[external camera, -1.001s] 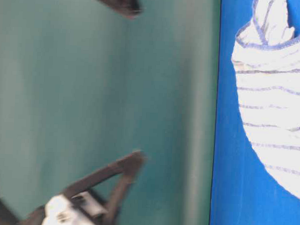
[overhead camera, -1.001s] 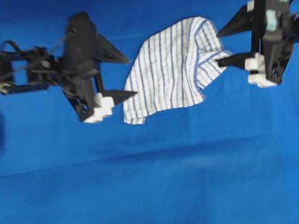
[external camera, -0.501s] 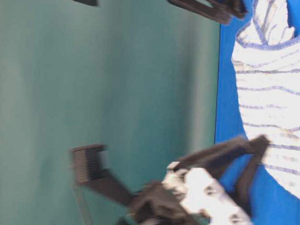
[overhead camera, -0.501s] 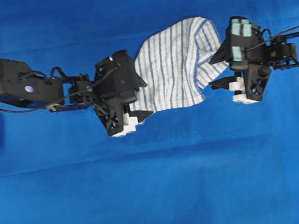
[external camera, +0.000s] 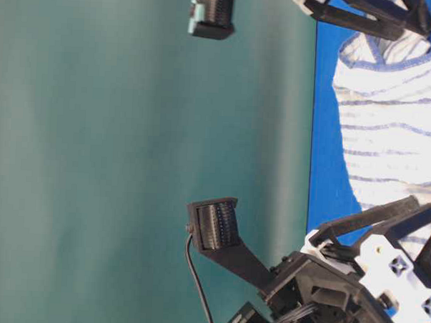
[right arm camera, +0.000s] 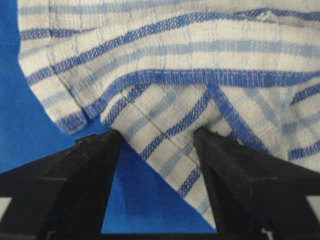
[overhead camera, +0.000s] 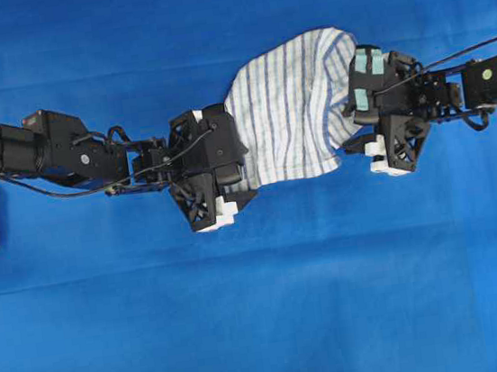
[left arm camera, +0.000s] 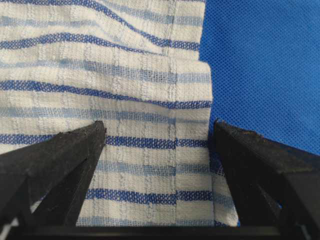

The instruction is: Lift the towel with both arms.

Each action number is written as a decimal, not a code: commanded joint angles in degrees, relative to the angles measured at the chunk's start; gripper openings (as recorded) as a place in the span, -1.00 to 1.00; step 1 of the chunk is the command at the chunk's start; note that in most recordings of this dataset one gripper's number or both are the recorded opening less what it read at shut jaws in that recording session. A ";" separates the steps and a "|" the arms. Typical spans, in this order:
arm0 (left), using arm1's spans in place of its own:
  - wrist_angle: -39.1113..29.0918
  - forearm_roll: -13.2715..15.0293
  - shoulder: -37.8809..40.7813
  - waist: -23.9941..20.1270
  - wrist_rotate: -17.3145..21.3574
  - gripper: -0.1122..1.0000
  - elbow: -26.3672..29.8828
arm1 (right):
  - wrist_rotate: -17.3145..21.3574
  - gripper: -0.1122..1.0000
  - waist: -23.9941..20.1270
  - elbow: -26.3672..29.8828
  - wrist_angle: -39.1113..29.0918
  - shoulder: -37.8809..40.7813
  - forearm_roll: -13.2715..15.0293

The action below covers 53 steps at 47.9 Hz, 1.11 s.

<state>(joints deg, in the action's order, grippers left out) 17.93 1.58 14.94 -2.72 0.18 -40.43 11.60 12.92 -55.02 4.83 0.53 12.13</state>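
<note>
The left gripper point(left arm camera: 157, 137) stands wide open, holding nothing, its two black fingers point(left arm camera: 60, 160) straddling the near edge of the towel point(left arm camera: 115, 100); one finger lies over the striped cloth, the other sits just off its hemmed side edge, above the bare blue tablecloth point(left arm camera: 265, 60). The right gripper point(right arm camera: 155, 145) is spread just as wide and is also empty, its fingers point(right arm camera: 85, 165) set on either side of a folded flap at the opposite end of the towel, where a hem doubles over itself.

From overhead, the towel point(overhead camera: 297, 103) lies rumpled on the table toward its far edge, about midway between the left and right edges, with the left gripper point(overhead camera: 221, 185) at its left end and the right gripper point(overhead camera: 363, 122) at its right end. Whether the fingertips already touch the fabric cannot be told.

The towel looks light, soft and limp, a thin woven cloth with folds already in it. It should sag in the middle once raised and will not hold any shape. A hold on a hem or doubled fold looks safest, since a single thin layer could slip out of the jaws. On the right, the overlapped flap offers that thickness; on the left, the stitched side edge between the fingers seems the better bite. Uneven lifting would likely pull the cloth from one side.
</note>
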 commanded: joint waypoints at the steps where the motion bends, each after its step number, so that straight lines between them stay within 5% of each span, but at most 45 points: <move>1: -0.09 0.09 -0.53 -0.09 -0.09 0.82 0.53 | 0.09 0.35 0.44 0.97 0.62 -0.09 -0.09; 8: -2.64 0.35 -0.62 -0.70 -1.14 0.60 0.70 | -0.18 0.13 0.62 0.97 0.62 -0.18 -0.09; 16: -4.57 0.44 -0.70 -1.58 -1.05 -0.29 0.70 | -0.18 -0.72 0.62 0.70 0.35 -0.35 -0.09; 21: -4.75 0.35 -0.88 -1.76 -0.97 -0.73 0.70 | 0.00 -0.76 0.62 0.53 0.35 -0.44 -0.09; 36: -8.35 0.35 -5.54 -2.64 -0.70 -0.75 0.97 | 0.00 -0.76 0.62 1.58 -0.70 -2.72 -0.09; 53: -22.85 0.35 -21.80 -3.69 -0.70 -0.75 3.43 | -0.79 -0.76 0.62 7.91 -16.79 -23.55 0.18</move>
<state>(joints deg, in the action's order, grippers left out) -2.81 1.85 -2.55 -5.98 -0.62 -38.67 10.99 13.36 -50.10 -8.96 -18.11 12.13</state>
